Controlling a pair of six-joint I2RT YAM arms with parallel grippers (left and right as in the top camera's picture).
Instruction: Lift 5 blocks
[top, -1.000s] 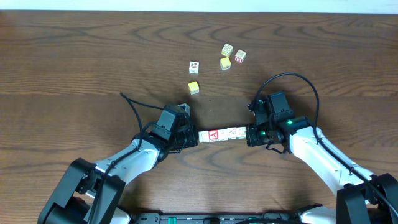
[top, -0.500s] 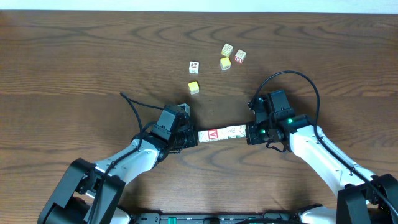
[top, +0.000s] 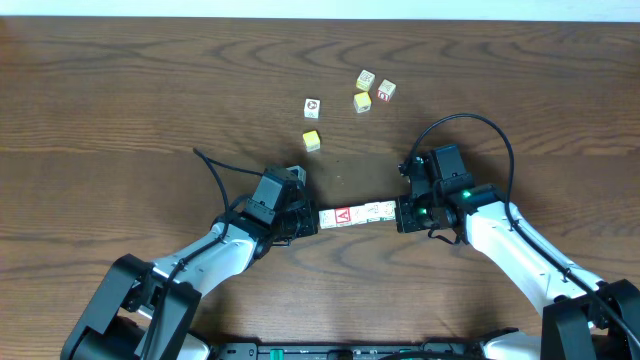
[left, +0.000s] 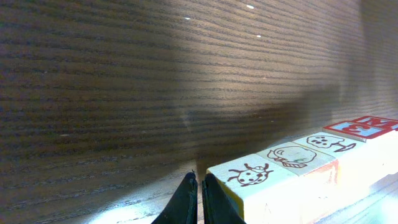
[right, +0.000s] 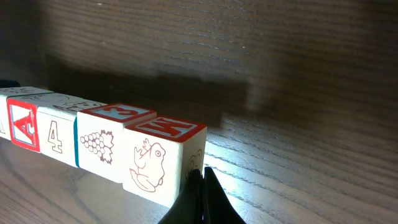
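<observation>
A row of several picture blocks (top: 356, 214) stretches between my two grippers, end to end. My left gripper (top: 313, 222) is shut, and its closed tips press the row's left end, beside the ladybug block (left: 252, 177). My right gripper (top: 399, 215) is also shut, tips against the right end, by the frog block (right: 152, 162). Neither gripper has anything between its fingers. In the left wrist view the closed tips (left: 199, 178) sit at the block's edge. In the right wrist view the tips (right: 203, 172) touch the end face. Whether the row is off the table I cannot tell.
Loose cubes lie at the far middle of the wooden table (top: 120, 90): a white picture cube (top: 312, 106), a yellow cube (top: 312, 141), a second yellow cube (top: 362, 101), a cream cube (top: 366, 79) and a red-faced cube (top: 386, 91).
The row and both gripper tips have hardly moved. Both grippers stay shut against the row's ends.
</observation>
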